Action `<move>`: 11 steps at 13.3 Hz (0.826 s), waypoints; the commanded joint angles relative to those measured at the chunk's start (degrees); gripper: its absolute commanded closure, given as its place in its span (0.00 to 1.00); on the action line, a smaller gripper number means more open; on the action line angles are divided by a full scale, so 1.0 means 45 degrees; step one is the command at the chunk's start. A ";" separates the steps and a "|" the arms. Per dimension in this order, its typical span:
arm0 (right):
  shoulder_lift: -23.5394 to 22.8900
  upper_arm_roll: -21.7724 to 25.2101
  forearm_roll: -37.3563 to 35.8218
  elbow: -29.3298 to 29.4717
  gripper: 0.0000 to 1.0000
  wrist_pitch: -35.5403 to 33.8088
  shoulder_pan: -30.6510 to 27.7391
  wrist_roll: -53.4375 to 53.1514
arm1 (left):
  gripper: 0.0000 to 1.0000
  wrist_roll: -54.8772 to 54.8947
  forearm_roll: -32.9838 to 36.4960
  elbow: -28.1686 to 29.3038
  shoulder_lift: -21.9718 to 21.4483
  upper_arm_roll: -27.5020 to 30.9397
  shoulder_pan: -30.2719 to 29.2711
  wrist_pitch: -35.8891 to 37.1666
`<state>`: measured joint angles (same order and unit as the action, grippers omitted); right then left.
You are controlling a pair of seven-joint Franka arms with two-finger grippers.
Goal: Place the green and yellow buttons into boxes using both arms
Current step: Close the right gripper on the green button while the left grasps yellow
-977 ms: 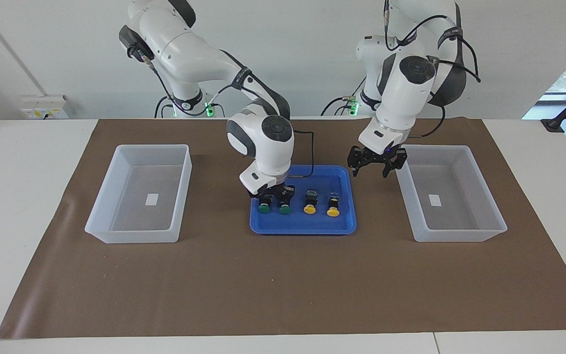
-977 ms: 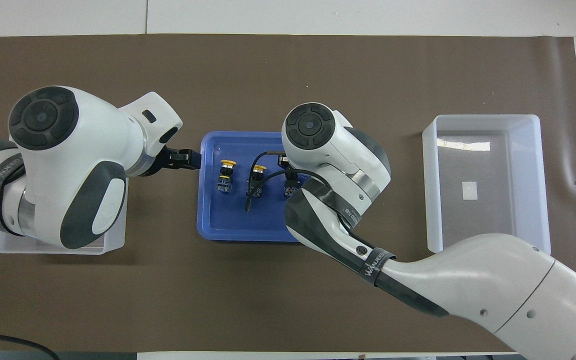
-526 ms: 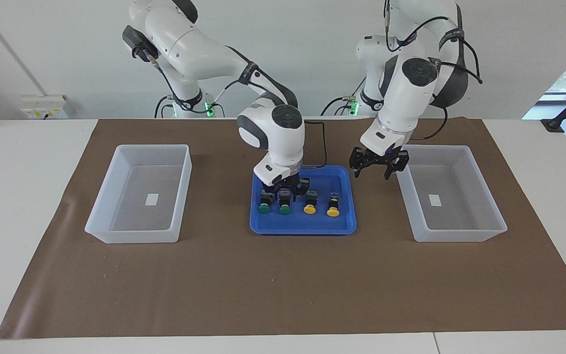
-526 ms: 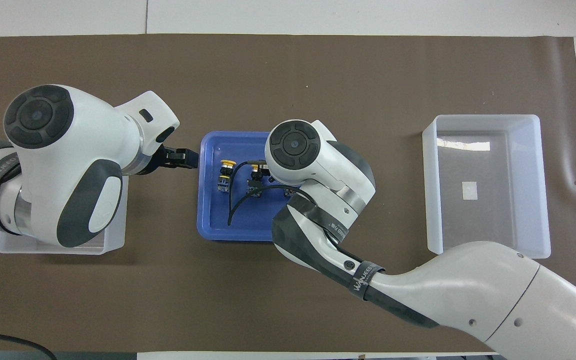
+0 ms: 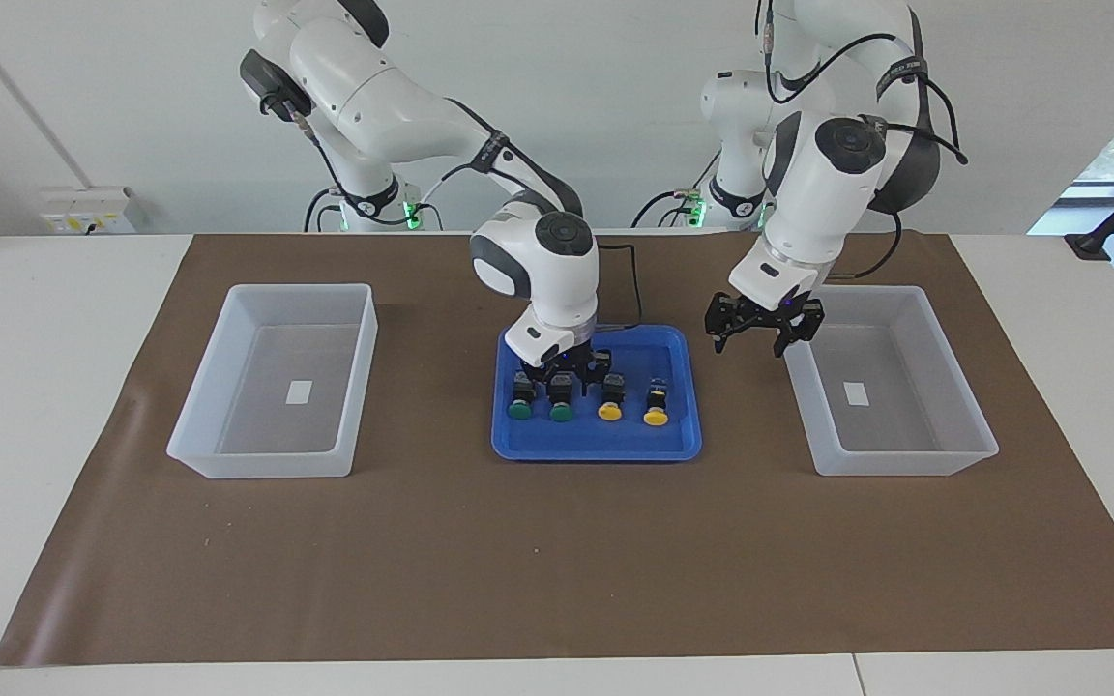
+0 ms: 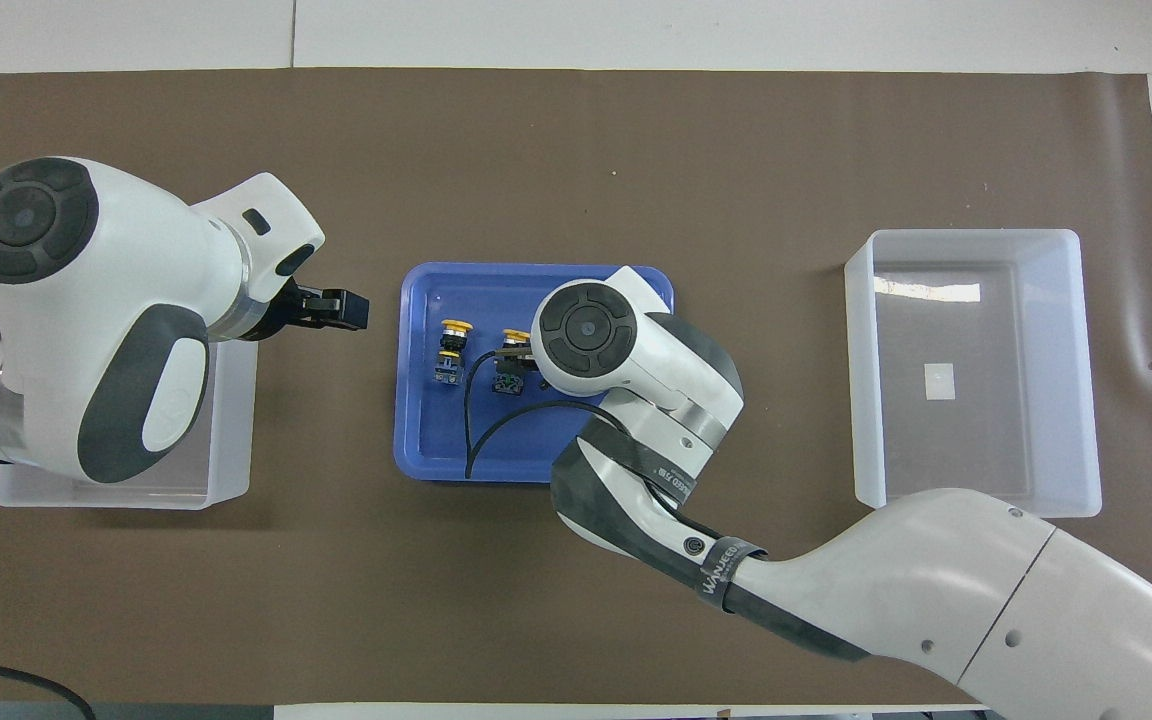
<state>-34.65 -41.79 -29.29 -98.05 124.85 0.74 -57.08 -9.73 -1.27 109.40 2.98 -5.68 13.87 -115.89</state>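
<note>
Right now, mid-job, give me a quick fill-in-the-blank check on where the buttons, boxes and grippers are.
1. All four buttons sit in the ____ tray.
2. The right gripper is down over the ____-capped button that lies next to the yellow buttons.
3. The left gripper, jaws open, hangs in the air between the tray and a box, holding ____.
4. The number of buttons in the box at the right arm's end is ____.

Missing words: blue; green; nothing; zero
</note>
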 commanded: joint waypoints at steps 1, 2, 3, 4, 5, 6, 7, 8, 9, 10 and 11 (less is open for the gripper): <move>0.0317 -0.0167 -0.0483 -0.0769 0.41 0.0400 -0.0321 -0.0304 | 0.09 0.0268 -0.0129 0.0240 -0.0154 -0.0007 -0.0093 -0.0262; 0.0317 -0.0167 -0.0523 -0.0751 0.41 0.0381 -0.0321 -0.0266 | 0.09 0.0268 -0.0129 0.0240 -0.0154 -0.0007 -0.0093 -0.0262; 0.0317 -0.0167 -0.0543 -0.0751 0.41 0.0400 -0.0340 -0.0266 | 0.09 0.0268 -0.0148 0.0240 -0.0154 -0.0007 -0.0093 -0.0262; 0.0317 -0.0167 -0.0543 -0.0751 0.43 0.0381 -0.0341 -0.0266 | 0.09 0.0268 -0.0148 0.0240 -0.0154 -0.0007 -0.0093 -0.0262; 0.0317 -0.0167 -0.0543 -0.0770 0.49 0.0400 -0.0341 -0.0266 | 0.09 0.0268 -0.0148 0.0240 -0.0154 -0.0007 -0.0093 -0.0262; 0.0317 -0.0167 -0.0543 -0.0751 0.64 0.0323 -0.0341 -0.0246 | 0.09 0.0268 -0.0148 0.0240 -0.0154 -0.0007 -0.0093 -0.0262; 0.0317 -0.0167 -0.0543 -0.0731 0.88 0.0226 -0.0341 -0.0246 | 0.09 0.0268 -0.0148 0.0240 -0.0154 -0.0007 -0.0093 -0.0262; 0.0317 -0.0167 -0.0543 -0.0731 1.00 0.0167 -0.0341 -0.0265 | 0.09 0.0268 -0.0148 0.0240 -0.0154 -0.0007 -0.0093 -0.0262; 0.0317 -0.0167 -0.0543 -0.0654 1.00 -0.0008 -0.0341 -0.0304 | 0.09 0.0268 -0.0148 0.0240 -0.0154 -0.0007 -0.0093 -0.0282; 0.0317 -0.0167 -0.0543 -0.0537 1.00 -0.0338 -0.0321 -0.0285 | 0.09 0.0268 -0.0148 0.0240 -0.0135 -0.0007 -0.0093 -0.0282; 0.0317 -0.0186 -0.0504 -0.0168 1.00 -0.0825 -0.0282 -0.0247 | 0.09 0.0268 -0.0148 0.0240 -0.0154 -0.0007 -0.0093 -0.0282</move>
<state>-34.19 -41.79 -30.50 -99.27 123.82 0.35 -57.08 -9.72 -1.27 109.40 2.98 -5.68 13.87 -115.94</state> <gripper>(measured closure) 0.546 0.084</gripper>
